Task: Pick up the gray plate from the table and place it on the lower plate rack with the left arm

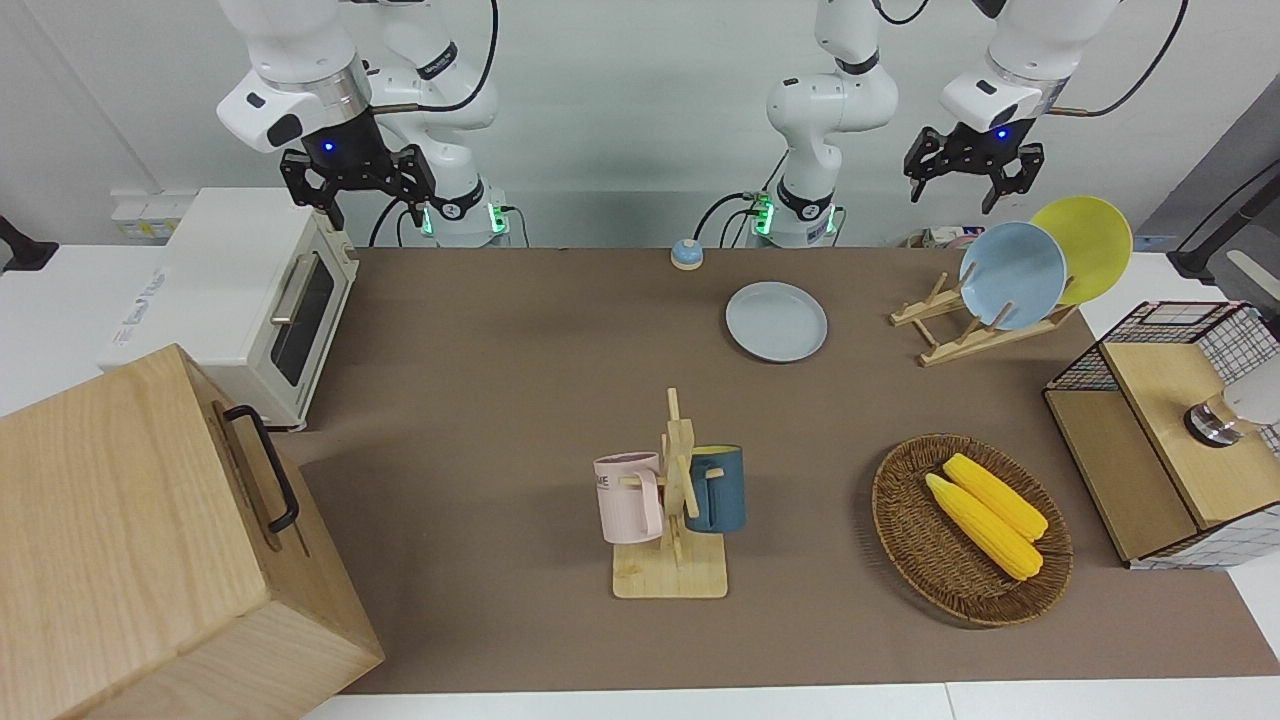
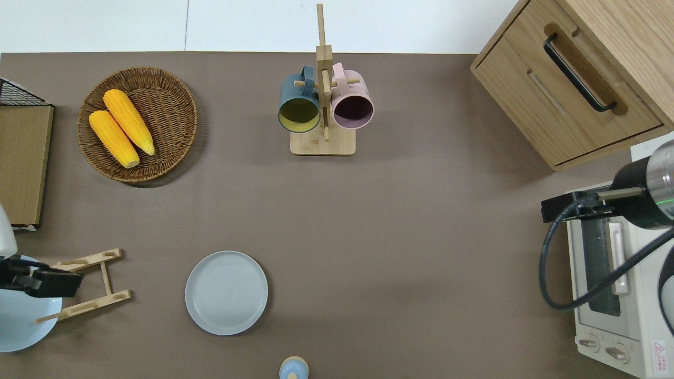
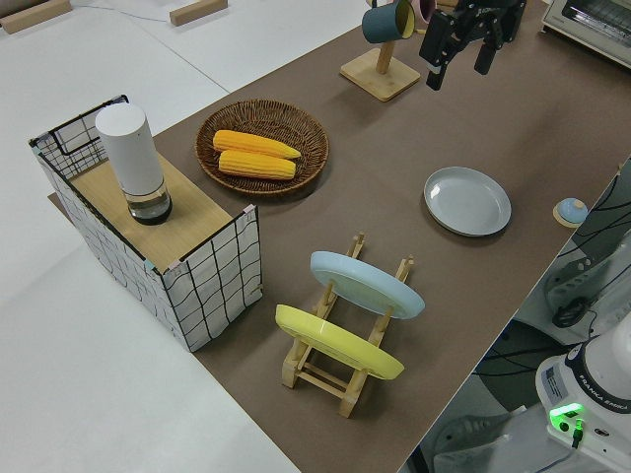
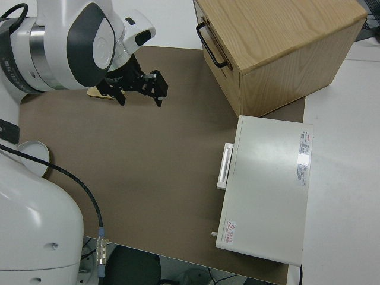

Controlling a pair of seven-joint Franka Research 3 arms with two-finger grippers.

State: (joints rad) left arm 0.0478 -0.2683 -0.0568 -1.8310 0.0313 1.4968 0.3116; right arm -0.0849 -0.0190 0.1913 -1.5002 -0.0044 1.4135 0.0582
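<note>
Your table (image 1: 520,330) holds the lower plate rack (image 2: 100,287) at the left arm's end, already carrying a sky-blue plate (image 1: 1012,275) and a yellow plate (image 1: 1085,248). The gray plate (image 2: 226,292) lies flat on the table beside the rack, toward the table's middle, untouched. Your left gripper (image 1: 972,160) hangs high over the rack's end of the table, fingers spread, holding nothing; the plate sits off toward the middle from it and well below, so you need to travel sideways and descend to its rim. The plate is round, so no axis matters. Right arm parked, right gripper (image 1: 355,178) spread and empty.
</note>
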